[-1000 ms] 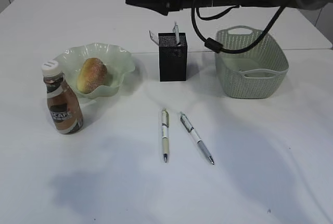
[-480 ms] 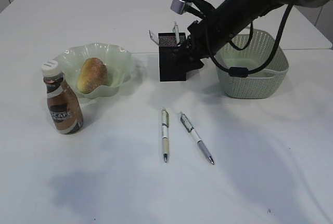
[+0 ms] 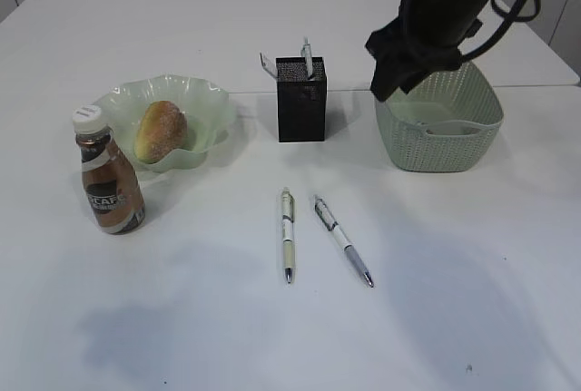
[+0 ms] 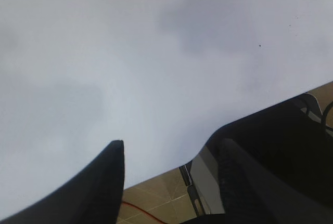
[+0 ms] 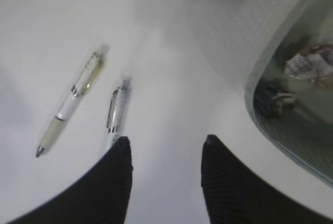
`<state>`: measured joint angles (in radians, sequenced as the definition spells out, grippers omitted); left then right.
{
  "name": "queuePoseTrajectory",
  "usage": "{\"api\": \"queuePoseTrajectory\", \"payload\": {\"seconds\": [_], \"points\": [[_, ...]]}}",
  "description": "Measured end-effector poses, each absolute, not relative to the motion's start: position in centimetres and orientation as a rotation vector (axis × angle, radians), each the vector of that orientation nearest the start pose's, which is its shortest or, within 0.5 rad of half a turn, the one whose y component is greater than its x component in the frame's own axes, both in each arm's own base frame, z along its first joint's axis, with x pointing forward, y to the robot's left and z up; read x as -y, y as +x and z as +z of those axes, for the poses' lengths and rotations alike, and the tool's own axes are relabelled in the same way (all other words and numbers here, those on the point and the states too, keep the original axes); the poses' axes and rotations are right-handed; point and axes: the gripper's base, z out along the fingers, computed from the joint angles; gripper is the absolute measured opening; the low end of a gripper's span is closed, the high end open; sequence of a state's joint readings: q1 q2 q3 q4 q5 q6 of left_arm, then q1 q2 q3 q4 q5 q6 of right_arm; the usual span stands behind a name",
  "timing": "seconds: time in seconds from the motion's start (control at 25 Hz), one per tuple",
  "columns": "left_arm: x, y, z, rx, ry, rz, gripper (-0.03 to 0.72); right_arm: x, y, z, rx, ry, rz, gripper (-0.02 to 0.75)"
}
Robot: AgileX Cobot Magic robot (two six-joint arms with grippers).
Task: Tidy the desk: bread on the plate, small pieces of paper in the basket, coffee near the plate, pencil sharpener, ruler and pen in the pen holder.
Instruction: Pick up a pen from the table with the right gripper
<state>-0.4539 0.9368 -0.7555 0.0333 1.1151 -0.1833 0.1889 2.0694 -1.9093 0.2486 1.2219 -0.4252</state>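
Two pens lie side by side on the table: a pale green one (image 3: 288, 232) (image 5: 73, 99) and a white one (image 3: 342, 239) (image 5: 117, 108). The black pen holder (image 3: 300, 101) stands behind them with thin items sticking out of its top. A bread roll (image 3: 162, 130) lies in the green plate (image 3: 207, 101), with the coffee bottle (image 3: 109, 182) just in front of it on the left. My right gripper (image 3: 385, 72) (image 5: 166, 143) is open and empty, hanging above the table between the pens and the basket. My left gripper (image 4: 169, 154) is open and empty over the table edge.
The green woven basket (image 3: 440, 128) (image 5: 263, 73) stands at the right. It holds crumpled pieces of paper (image 5: 308, 63). The left wrist view shows bare white table, its edge and the floor below.
My right arm has swung away from the pen holder, rightward and downward, and now hangs over the basket's left rim. The objects on the table have not moved.
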Motion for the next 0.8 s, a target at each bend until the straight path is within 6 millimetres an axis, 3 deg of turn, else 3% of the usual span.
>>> {"api": "queuePoseTrajectory", "payload": {"seconds": [0.08, 0.44, 0.52, 0.64, 0.8], "points": [[6.2, 13.3, 28.6, -2.766, 0.389, -0.113, 0.402, -10.1, 42.1, 30.5, -2.674, -0.68, 0.292, 0.354], [6.0, 12.9, 28.5, -2.821, 0.393, -0.101, 0.402, -9.4, 36.9, 39.5, -2.507, -0.535, 0.346, 0.347], [6.0, 12.8, 28.5, -2.827, 0.394, -0.098, 0.402, -9.4, 35.5, 40.4, -2.491, -0.532, 0.38, 0.345], [6.0, 12.8, 28.5, -2.828, 0.393, -0.1, 0.402, -9.4, 34.2, 40.1, -2.512, -0.527, 0.429, 0.344], [6.0, 12.8, 28.5, -2.828, 0.393, -0.1, 0.402, -9.2, 32.5, 37.1, -2.629, -0.526, 0.451, 0.343]]}}
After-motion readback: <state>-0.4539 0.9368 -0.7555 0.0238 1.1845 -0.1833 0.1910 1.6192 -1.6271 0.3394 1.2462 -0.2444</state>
